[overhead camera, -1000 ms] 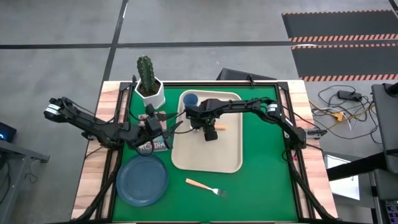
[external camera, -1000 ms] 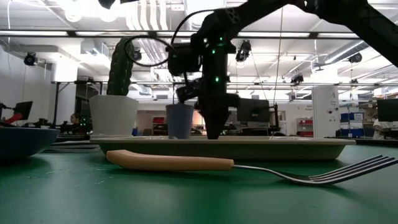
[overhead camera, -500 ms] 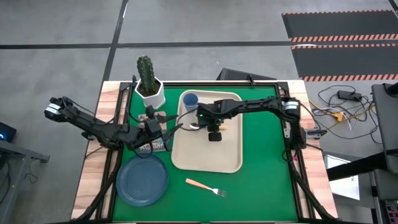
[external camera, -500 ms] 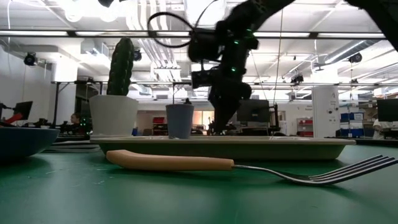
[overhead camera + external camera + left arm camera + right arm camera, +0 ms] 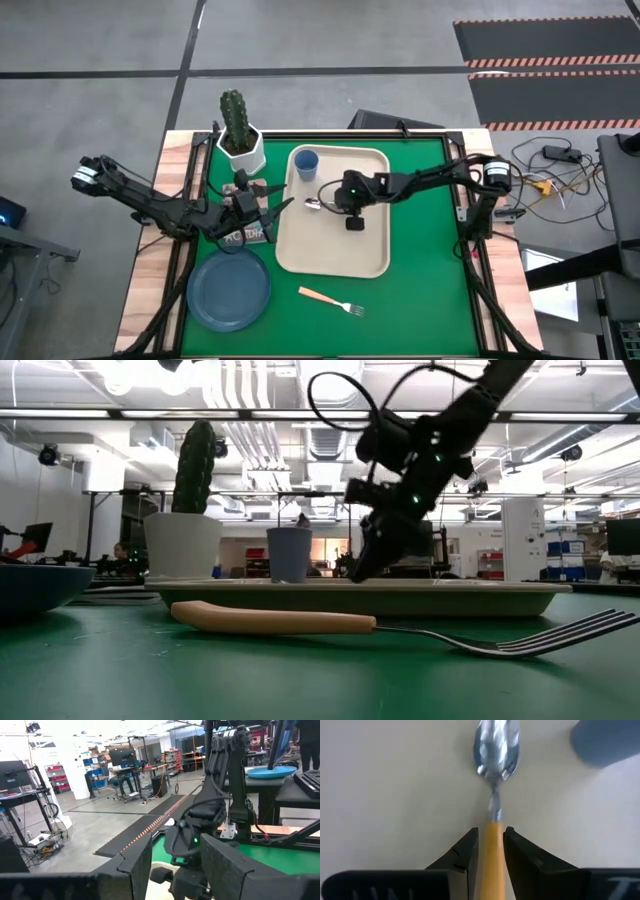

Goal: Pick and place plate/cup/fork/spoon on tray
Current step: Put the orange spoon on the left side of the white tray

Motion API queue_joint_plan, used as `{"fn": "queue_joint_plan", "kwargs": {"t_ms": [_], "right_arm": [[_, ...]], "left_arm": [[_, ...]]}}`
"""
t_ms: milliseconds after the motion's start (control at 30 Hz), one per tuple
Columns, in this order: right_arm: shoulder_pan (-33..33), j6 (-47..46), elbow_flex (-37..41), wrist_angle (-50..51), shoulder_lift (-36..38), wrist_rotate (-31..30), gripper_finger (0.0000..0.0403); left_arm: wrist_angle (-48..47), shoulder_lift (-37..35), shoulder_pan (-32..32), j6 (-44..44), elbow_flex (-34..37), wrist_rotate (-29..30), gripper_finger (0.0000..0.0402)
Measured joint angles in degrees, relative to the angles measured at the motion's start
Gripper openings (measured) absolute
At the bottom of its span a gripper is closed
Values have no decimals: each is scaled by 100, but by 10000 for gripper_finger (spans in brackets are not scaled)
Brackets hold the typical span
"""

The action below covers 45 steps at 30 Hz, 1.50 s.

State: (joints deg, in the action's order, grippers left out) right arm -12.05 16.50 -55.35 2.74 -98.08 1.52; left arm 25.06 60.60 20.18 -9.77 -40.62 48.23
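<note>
The spoon (image 5: 318, 205) lies flat on the beige tray (image 5: 332, 255), its silver bowl (image 5: 495, 745) toward the table's left. My right gripper (image 5: 491, 847) slants down over it. The fingers are a little apart and stand on either side of the orange handle (image 5: 493, 860). The low view shows this gripper (image 5: 357, 574) tipped, with its tips near the tray. The blue cup (image 5: 306, 160) stands in the tray's far left corner. The plate (image 5: 228, 290) and the fork (image 5: 332, 300) lie on the green mat. My left gripper (image 5: 278, 203) is open and empty at the tray's left edge.
A white pot with a cactus (image 5: 240, 135) stands at the far left. A small box (image 5: 245, 235) lies under my left arm. In the low view the fork (image 5: 400, 625) lies in front of the tray (image 5: 360, 598). The mat to the right of the tray is bare.
My right gripper has gone toward the table's right edge along the spoon's handle and has tipped from upright to slanting. The spoon has stayed where it was on the tray.
</note>
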Motion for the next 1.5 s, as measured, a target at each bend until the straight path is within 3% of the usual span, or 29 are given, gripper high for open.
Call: {"fn": "queue_joint_plan", "kwargs": {"t_ms": [300,500,867,1267,1400,1500], "right_arm": [[-38,-108,289,-554,-233,-13,79],[-56,-152,187,-619,-484,51,56],[31,-422,-161,1,-92,34,23],[1111,-1704,-158,556,574,-75,21],[1676,-1889,-142,530,419,-582,22],[2117,-1852,-139,528,246,-1429,22]], "left_arm": [[2,2,0,-19,0,0,148],[2,0,0,-19,0,0,148],[2,0,-2,-18,0,0,148],[19,2,-2,-110,0,0,148],[32,2,-2,-110,0,0,148],[34,2,-2,-111,0,0,148]]}}
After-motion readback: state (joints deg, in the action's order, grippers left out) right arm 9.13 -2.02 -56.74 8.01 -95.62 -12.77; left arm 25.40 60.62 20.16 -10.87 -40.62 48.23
